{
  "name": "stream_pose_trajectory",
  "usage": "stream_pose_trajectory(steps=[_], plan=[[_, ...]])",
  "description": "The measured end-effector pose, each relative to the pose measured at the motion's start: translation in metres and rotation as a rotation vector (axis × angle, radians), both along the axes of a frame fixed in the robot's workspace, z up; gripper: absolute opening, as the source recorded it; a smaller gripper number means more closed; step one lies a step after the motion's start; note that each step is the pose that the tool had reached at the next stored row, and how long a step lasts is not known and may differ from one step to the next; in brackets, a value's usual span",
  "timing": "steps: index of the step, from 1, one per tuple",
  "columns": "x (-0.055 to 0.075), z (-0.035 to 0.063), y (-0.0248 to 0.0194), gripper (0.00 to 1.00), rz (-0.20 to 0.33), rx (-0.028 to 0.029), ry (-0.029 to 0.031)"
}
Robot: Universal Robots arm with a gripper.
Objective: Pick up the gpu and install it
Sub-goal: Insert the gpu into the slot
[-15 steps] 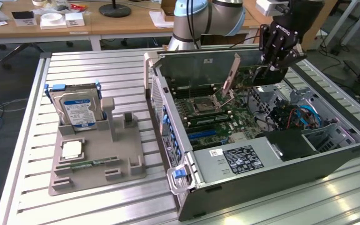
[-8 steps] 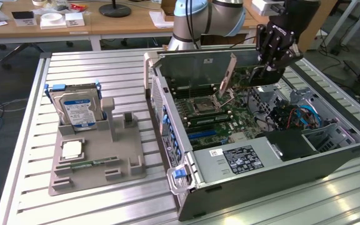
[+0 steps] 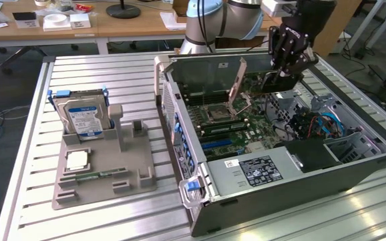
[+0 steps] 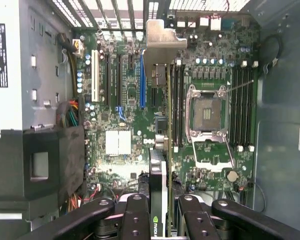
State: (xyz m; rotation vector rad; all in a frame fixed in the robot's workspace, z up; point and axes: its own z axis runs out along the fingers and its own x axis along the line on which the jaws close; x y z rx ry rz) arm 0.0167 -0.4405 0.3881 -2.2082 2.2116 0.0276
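Wrist view: gripper (image 4: 161, 212) clamped on the gpu (image 4: 162, 45), held edge-on over the motherboard (image 4: 120, 145), its long axis parallel to the nearby blue slot (image 4: 142, 80).

Green motherboard (image 4: 132, 95), black gpu (image 4: 159, 172), blue-labelled hard drive (image 3: 82, 119).

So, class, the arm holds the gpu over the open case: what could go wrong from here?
1. The gpu hangs in the end effector and looks beside the blue slot rather than plainly over it; lowered off-line, it might strike the board.
2. Its bracket sits close to the case's vented wall and could catch there.
3. The open CPU socket lies near the card; a slip might damage it.
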Motion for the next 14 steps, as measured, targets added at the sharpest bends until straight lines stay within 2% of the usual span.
stream_pose_trajectory(steps=[14], plan=[[-0.024,-0.0001,0.0001,0.27,0.000,-0.0001,0.0001]])
